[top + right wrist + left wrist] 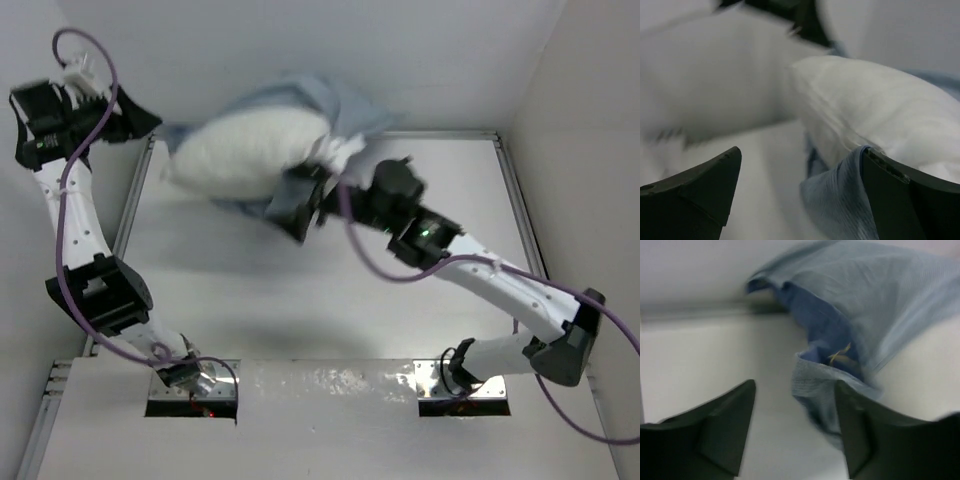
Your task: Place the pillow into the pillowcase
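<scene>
The pillow (245, 150) is at the 12 o'clock edge of the table (300, 290) in the top view. It is blurred, and it is lifted clear of the surface. The pillowcase (335, 100) covers its 12 to 3 o'clock side, and a strip of blue shows under its 6 o'clock edge. The 9 o'clock end of the pillow is bare white. How deep the pillow sits inside the sack is hidden.

The right gripper (298, 208) is at 5 o'clock of the pillow, touching or just beside the bundle. In the right wrist view its jaws (801, 150) stand wide apart. The pillow (880, 110) fills the 1 to 3 o'clock area there. A fold of pillowcase (840, 200) lies against the inner face of the 3 o'clock finger, which partly hides it. The background is too blurred to read.

The left gripper (140, 120) is at 9 o'clock of the pillow, near the wall (30, 40). In the left wrist view its jaws (794, 385) are wide. The pillowcase (865, 300) hangs ahead, dark blue within, its lower edge just beside the 3 o'clock finger. Contact cannot be confirmed.

A purple cable (70, 200) runs along each arm.
</scene>
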